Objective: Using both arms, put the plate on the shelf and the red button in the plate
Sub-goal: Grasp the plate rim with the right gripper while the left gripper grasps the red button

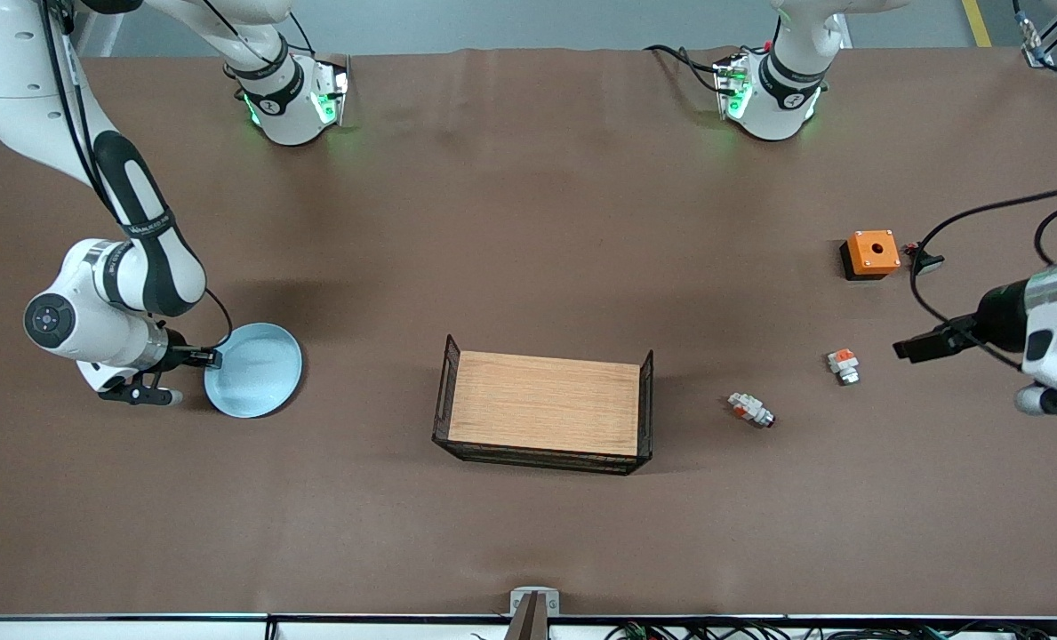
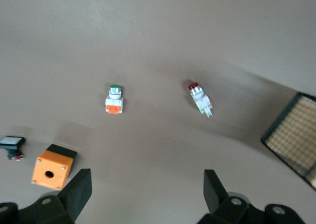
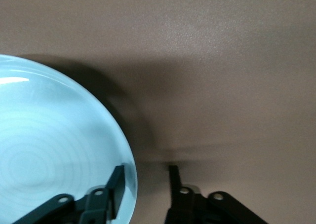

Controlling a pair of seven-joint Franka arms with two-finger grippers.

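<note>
The pale blue plate (image 1: 257, 369) lies on the table toward the right arm's end. My right gripper (image 1: 212, 358) is open, low at the plate's edge. In the right wrist view its jaws straddle the plate's rim (image 3: 129, 155), one finger over the inside and one outside. The red button (image 1: 752, 410) lies on its side toward the left arm's end, and its dark red cap shows in the left wrist view (image 2: 200, 98). My left gripper (image 1: 903, 348) is open and empty, in the air beside the small parts; its fingers (image 2: 79, 189) frame bare table.
A black wire tray with a wooden board (image 1: 546, 409) stands mid-table; its corner shows in the left wrist view (image 2: 294, 137). An orange-and-white block with a green cap (image 1: 844, 365) lies beside the red button. An orange box with a hole (image 1: 872, 253) and a small black part (image 1: 925, 260) lie farther from the camera.
</note>
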